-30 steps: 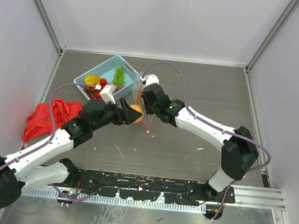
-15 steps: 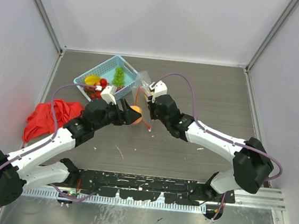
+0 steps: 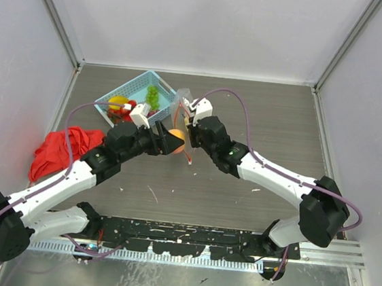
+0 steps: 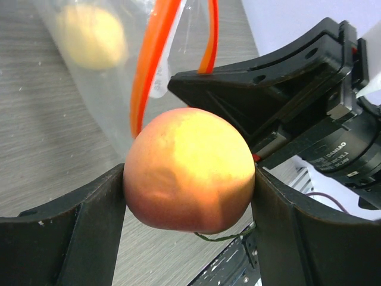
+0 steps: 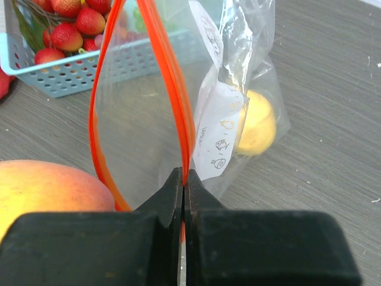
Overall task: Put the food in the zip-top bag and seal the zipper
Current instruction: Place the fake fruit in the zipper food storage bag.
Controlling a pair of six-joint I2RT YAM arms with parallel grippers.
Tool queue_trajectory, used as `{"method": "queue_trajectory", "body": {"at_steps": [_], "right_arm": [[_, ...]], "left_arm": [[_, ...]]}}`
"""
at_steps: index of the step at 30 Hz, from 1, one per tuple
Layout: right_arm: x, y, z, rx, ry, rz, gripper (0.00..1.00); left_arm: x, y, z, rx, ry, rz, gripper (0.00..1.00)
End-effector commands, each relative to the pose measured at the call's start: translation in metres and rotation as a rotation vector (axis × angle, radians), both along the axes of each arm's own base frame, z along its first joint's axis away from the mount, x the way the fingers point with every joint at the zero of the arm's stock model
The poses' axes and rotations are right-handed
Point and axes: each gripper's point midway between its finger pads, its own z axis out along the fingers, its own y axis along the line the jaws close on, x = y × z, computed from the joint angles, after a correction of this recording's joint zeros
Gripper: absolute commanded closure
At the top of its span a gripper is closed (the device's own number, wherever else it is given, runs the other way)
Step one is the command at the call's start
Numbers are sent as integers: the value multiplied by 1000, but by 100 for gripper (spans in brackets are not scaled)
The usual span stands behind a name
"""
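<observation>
My left gripper [image 4: 189, 196] is shut on the orange-pink peach [image 4: 189, 170] and holds it right at the open mouth of the zip-top bag [image 5: 149, 137]. My right gripper [image 5: 183, 179] is shut on the red-orange zipper strip [image 5: 172, 77], holding the bag's mouth open above the table. A yellow lemon [image 5: 257, 124] lies inside the bag beside the white label [image 5: 217, 134]. In the top view the peach [image 3: 176, 139] sits between both grippers, just left of the bag [image 3: 182, 115]. Strawberries [image 5: 65, 33], grapes [image 3: 153, 97] and another yellow fruit [image 3: 119, 100] stay in the basket.
A light-blue mesh basket [image 3: 137, 85] stands behind the grippers at the back left. A red cloth [image 3: 64, 147] lies at the left side near the wall. White walls enclose the table on three sides.
My right gripper turned slightly at the bag mouth. My left gripper kept the peach nearly in place, close to the bag's opening.
</observation>
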Motion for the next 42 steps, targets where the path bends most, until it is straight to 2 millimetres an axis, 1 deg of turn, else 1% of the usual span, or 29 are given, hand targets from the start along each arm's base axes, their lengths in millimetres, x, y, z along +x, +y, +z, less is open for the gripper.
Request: {"method": "queue_trajectory", "body": {"at_steps": [1,6,10,13,16,23,26,29,34,35,38,42], "right_arm": [[4,5,54,67,-81,12,99],[2,1,56,37,-65,5,99],[0,-3,62,37,-71,0,99],[-2,-5,66,39,-75,2,99],[-4,-5,69,46,-78,8,99],[-9,-6,78,64,-78,25,99],[-10,-6,82,70,-82,29,99],[-13,-3,83,75,-73,48,99],[-14,4,81,89,-50,68,99],[-18,9,80,99,-35,98,99],[-21,11,83,116,-28,109,99],[-23,8,90,129,-32,104,99]], "left_arm": [[12,-11,54,-94,-135,-9,52],[18,-19,68,-118,-168,-25,52],[29,-16,70,-100,-186,22,52],[33,-18,71,-104,-192,25,52],[42,-17,62,-73,-187,56,52],[59,-1,27,51,-126,170,52],[63,7,19,91,-115,208,52],[66,10,19,113,-115,226,50],[66,7,31,100,-131,211,50],[66,7,32,102,-132,213,50],[70,16,31,146,-126,254,50],[72,34,17,247,-88,323,49]]}}
